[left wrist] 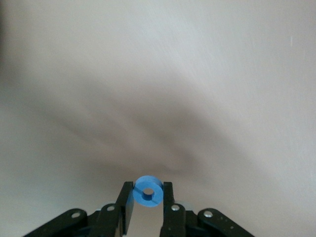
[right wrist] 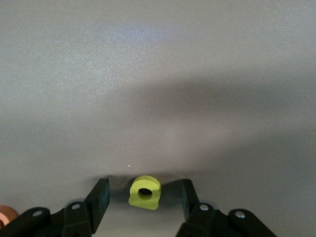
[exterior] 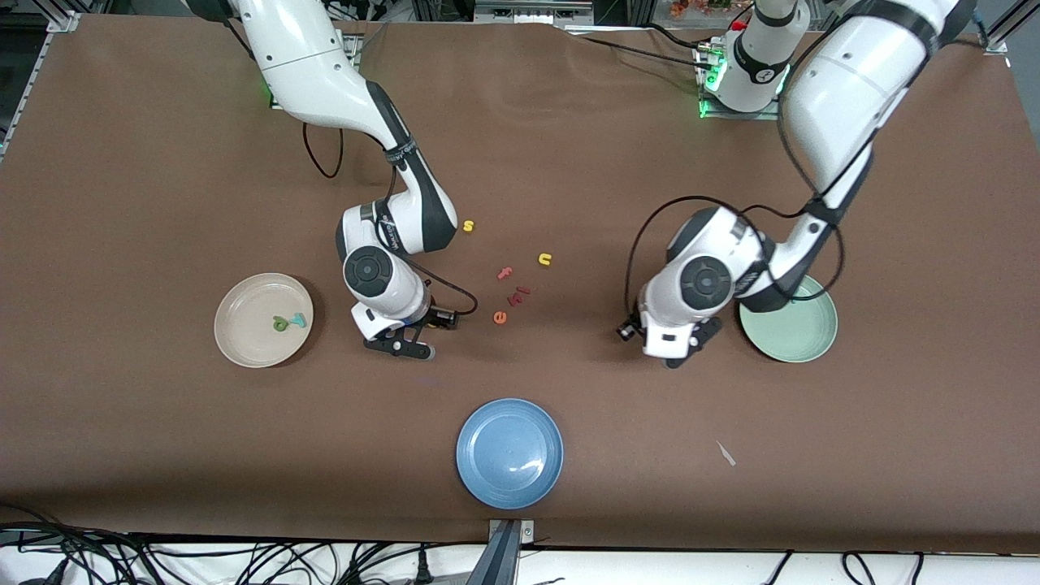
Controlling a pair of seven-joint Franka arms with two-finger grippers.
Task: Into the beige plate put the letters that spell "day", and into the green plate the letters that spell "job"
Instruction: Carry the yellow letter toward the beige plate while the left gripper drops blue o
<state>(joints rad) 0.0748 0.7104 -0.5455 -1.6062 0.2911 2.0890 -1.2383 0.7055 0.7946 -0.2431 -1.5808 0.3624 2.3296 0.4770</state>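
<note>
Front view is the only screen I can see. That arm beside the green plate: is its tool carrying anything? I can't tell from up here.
Observer: Yes. The left wrist view shows the left tool shut on the blue "o", with the ring pinched between its fingers.
Operator: And the arm next to the beige plate?
Observer: In the right wrist view, a yellow "a" lies on the table between the open fingers of the right tool. There is a gap on each side, so it is not gripped yet.
Operator: Anything else close by?
Observer: An orange letter peeks in at the edge of that view.
</note>
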